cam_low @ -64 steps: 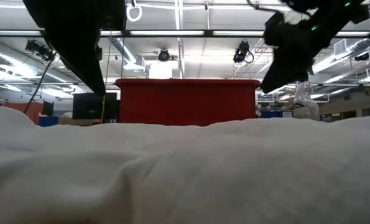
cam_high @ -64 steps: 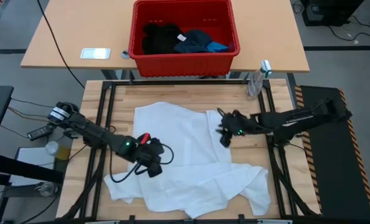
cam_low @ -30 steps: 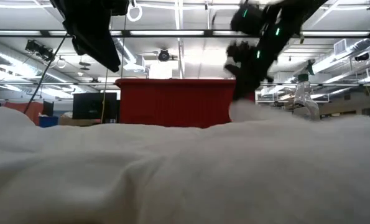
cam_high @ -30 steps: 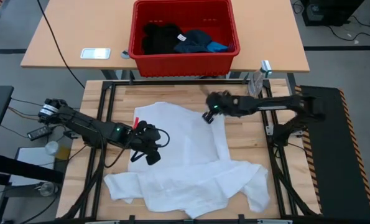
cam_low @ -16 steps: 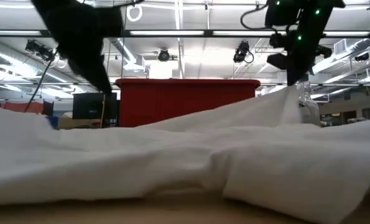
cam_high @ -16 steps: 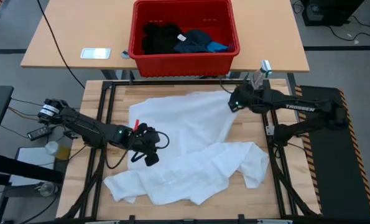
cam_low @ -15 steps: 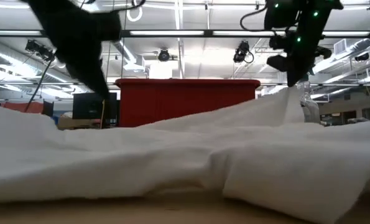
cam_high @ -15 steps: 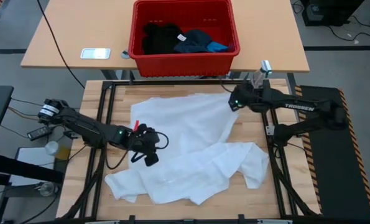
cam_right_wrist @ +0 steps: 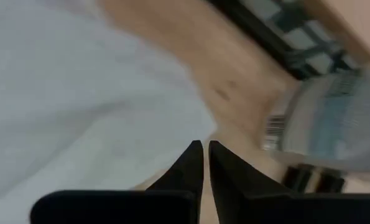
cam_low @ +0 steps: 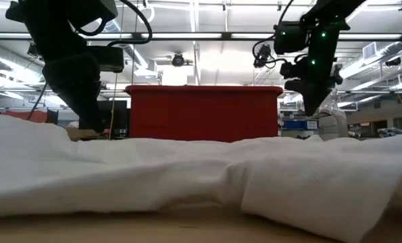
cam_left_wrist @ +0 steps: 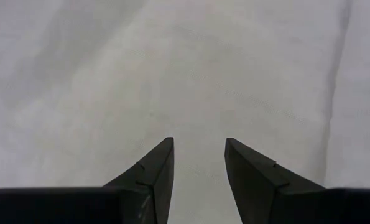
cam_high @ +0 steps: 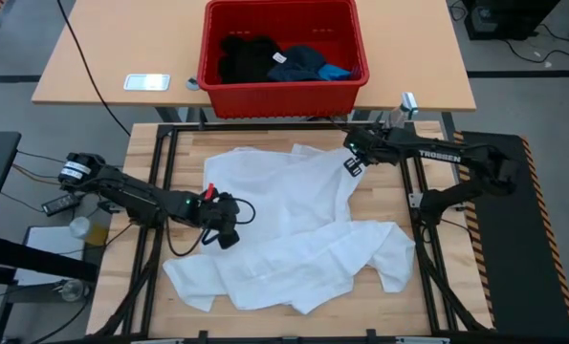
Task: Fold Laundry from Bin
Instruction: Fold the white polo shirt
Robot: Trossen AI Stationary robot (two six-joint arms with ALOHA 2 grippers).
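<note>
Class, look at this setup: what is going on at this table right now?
Two robot arms are spreading a large white garment on the wooden table. The left gripper, fingers apart, sits over its left part. The right gripper hangs at the far right corner, fingers nearly together, gripping nothing. The red bin beyond holds dark clothes.

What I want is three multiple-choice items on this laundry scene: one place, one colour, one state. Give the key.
1. Where does the large white garment lie?
A. in the bin
B. spread on the wooden table
C. on the floor

2. What colour is the bin?
A. red
B. green
C. grey

3. How is the left gripper?
A. open, empty, over white cloth
B. shut on a black garment
C. holding a bottle

Key: B, the cloth covers the tabletop between the arms; A, its walls are red; A, its wrist view shows parted fingers with nothing between them.
</note>
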